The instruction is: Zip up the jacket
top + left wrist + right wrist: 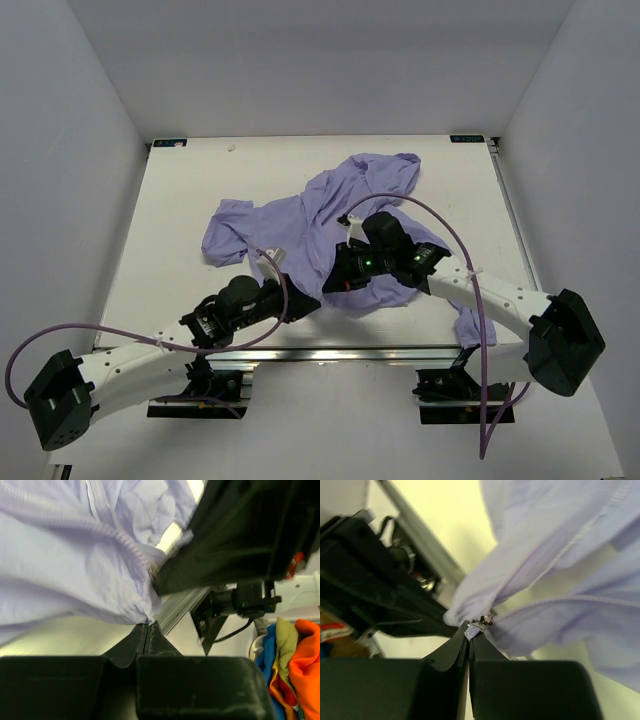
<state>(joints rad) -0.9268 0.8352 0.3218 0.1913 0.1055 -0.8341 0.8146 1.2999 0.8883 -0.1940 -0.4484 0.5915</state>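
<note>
- The jacket [340, 215] lies crumpled near the middle of the worktop [180, 220], its lower edge drawn toward the near side where both arms meet it.
- It looks thin, light and limp, so it will likely bunch and drag rather than hold a shape. It probably zips only if the hem is anchored below while the slider is drawn away from that hold.
- The sensible holds are the bottom corner of the hem and the small metal zipper slider [482, 621]. Loose cloth elsewhere would just stretch.
- The left end effector [147, 632] is closed tight, pinching the hem corner.
- The right end effector [470, 635] is likewise closed, its tips nipping the slider.
- The top view shows the whole spread of the garment but hides both grips under the arms.
- The left wrist view alone shows the zipper teeth [122, 537] running up from the pinched corner, plus bright cloths [295, 655] beyond the rail [180, 607].
- The right wrist view alone shows the slider. Whether both tracks are seated in it is not clear.
</note>
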